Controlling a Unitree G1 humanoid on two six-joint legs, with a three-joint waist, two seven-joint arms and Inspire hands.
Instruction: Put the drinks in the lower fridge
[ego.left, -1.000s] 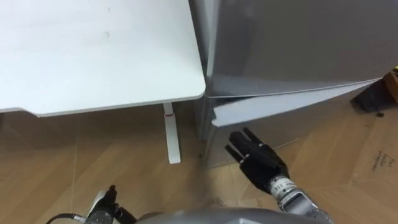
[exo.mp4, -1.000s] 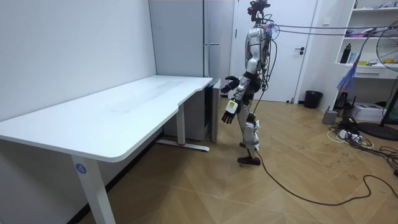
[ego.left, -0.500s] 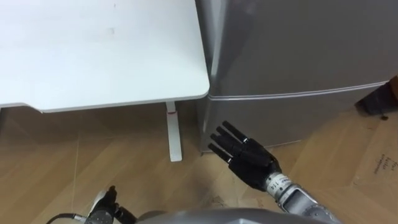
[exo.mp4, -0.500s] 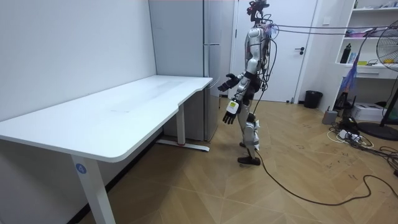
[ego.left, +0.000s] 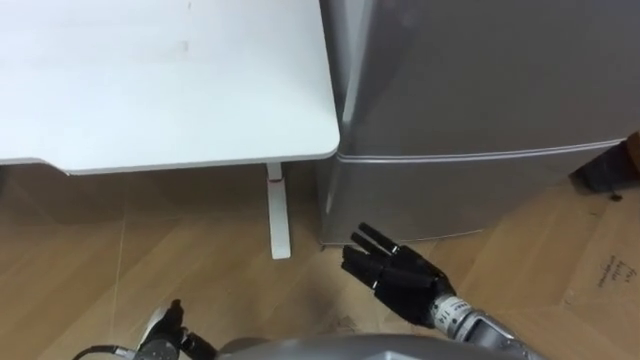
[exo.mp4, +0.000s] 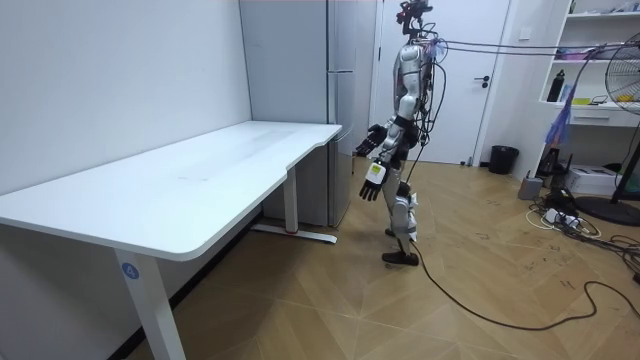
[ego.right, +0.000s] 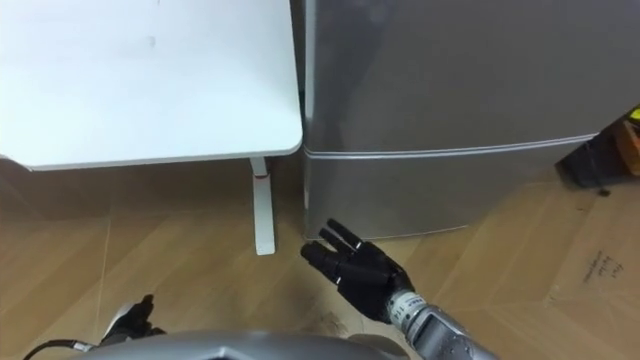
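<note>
A silver fridge (ego.left: 480, 70) stands right in front of me, against the white desk's right end. Its lower door (ego.left: 460, 190) sits flush and closed under the seam; in the room view the fridge (exo.mp4: 340, 100) stands in the corner. My right hand (ego.left: 400, 280) hovers open, fingers spread, low in front of the lower door without touching it, and it is raised at waist height in the room view (exo.mp4: 372, 141). My left hand (ego.left: 165, 328) hangs at my side, fingers relaxed and empty (exo.mp4: 369, 186). No drink is in either hand.
The white desk (ego.left: 150, 80) lies to my left, its white leg (ego.left: 277, 215) close to the fridge's corner. Handwritten marks are on the wooden floor at the right. Behind me are a bin (exo.mp4: 503, 158), a shelf and a fan (exo.mp4: 625, 85).
The lower fridge door, ajar a second ago, is now closed flush. My right hand has dropped and drawn back from the door. The view has shifted slightly.
</note>
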